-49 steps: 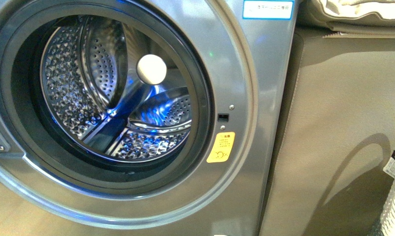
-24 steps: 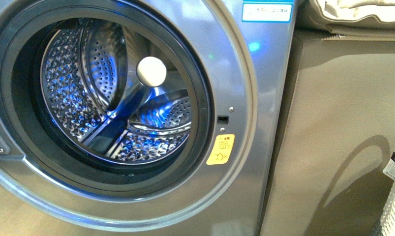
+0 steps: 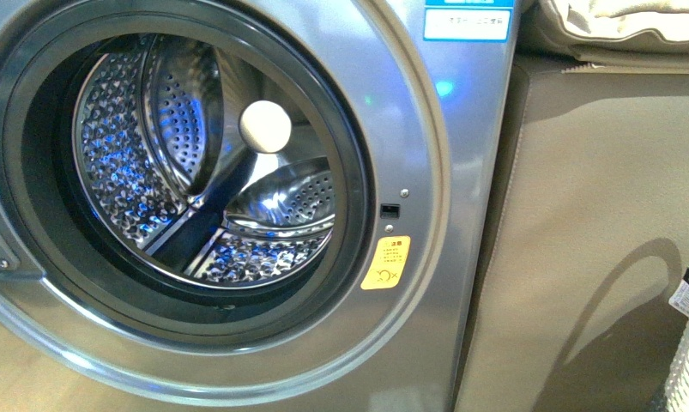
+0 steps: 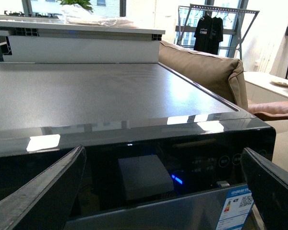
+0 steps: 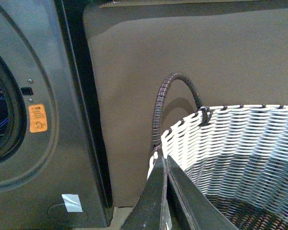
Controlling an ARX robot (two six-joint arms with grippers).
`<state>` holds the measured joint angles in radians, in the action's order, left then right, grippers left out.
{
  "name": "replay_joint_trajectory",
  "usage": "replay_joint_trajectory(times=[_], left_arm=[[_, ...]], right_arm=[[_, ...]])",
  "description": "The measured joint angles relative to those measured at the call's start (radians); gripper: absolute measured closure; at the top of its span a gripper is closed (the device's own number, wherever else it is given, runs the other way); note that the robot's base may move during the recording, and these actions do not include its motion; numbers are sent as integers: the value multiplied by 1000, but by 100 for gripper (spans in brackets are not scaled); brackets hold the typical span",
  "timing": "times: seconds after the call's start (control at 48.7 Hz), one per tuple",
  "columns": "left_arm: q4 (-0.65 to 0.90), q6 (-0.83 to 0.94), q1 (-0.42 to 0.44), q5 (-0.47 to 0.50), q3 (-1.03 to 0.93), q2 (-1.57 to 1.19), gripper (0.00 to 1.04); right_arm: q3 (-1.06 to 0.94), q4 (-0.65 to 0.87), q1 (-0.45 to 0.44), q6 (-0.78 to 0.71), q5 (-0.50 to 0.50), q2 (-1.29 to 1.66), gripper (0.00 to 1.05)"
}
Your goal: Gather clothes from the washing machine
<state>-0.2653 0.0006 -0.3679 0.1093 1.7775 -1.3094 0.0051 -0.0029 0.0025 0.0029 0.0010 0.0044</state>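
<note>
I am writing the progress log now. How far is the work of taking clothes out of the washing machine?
Done: the washing machine stands open, and its drum shows only bare steel, no clothes. In hand: nothing visible; the right gripper has its jaws shut above the woven basket, and the left gripper is open in front of the machine's control panel. Left: confirming the garment is in the basket, whose inside is mostly hidden.

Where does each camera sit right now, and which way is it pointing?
Front: on the body, facing the washing machine with its open empty drum; no arm shows.
Left wrist: in front of the machine's control panel, facing a sofa; left pincer open.
Right wrist: over the basket; right pincer shut.
Shared by front and right wrist: the yellow sticker.
</note>
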Motion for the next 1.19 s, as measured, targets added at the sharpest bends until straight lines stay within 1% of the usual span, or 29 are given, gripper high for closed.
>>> replay_joint_trajectory(times=[0.123, 0.144, 0.185, 0.226, 0.247, 0.349, 0.514, 0.575, 0.616, 0.678, 0.842, 1.007, 1.048, 1.068, 1.089, 1.192], left_arm=[[31, -36, -14, 20, -88, 32, 7], [24, -32, -21, 46, -97, 33, 7], [-26, -25, -35, 148, -117, 47, 14], [-25, -20, -35, 224, -190, 76, 21], [-1, -17, -28, 248, -262, 105, 27], [153, -8, 28, 210, -579, 259, 48], [307, -8, 106, 149, -919, 449, 76], [371, -8, 140, 106, -1071, 521, 92], [400, -8, 156, 86, -1143, 555, 101], [444, -6, 187, 61, -1251, 612, 101], [494, -6, 233, 25, -1388, 682, 101], [524, -5, 262, -10, -1485, 750, 101], [528, -5, 290, -38, -1506, 768, 101], [530, -5, 308, -76, -1516, 779, 101], [532, -5, 324, -90, -1527, 788, 101], [537, -5, 360, -104, -1575, 831, 101]], right_arm=[[0, 0, 0, 0, 0, 0, 102], [0, 0, 0, 0, 0, 0, 102], [0, 0, 0, 0, 0, 0, 102], [0, 0, 0, 0, 0, 0, 102], [0, 0, 0, 0, 0, 0, 102], [0, 0, 0, 0, 1, 0, 102], [0, 0, 0, 0, 1, 0, 102], [0, 0, 0, 0, 1, 0, 102], [0, 0, 0, 0, 1, 0, 102], [0, 0, 0, 0, 1, 0, 102], [0, 0, 0, 0, 1, 0, 102], [0, 0, 0, 0, 1, 0, 102], [0, 0, 0, 0, 1, 0, 102], [0, 0, 0, 0, 1, 0, 102], [0, 0, 0, 0, 1, 0, 102], [0, 0, 0, 0, 1, 0, 102]])
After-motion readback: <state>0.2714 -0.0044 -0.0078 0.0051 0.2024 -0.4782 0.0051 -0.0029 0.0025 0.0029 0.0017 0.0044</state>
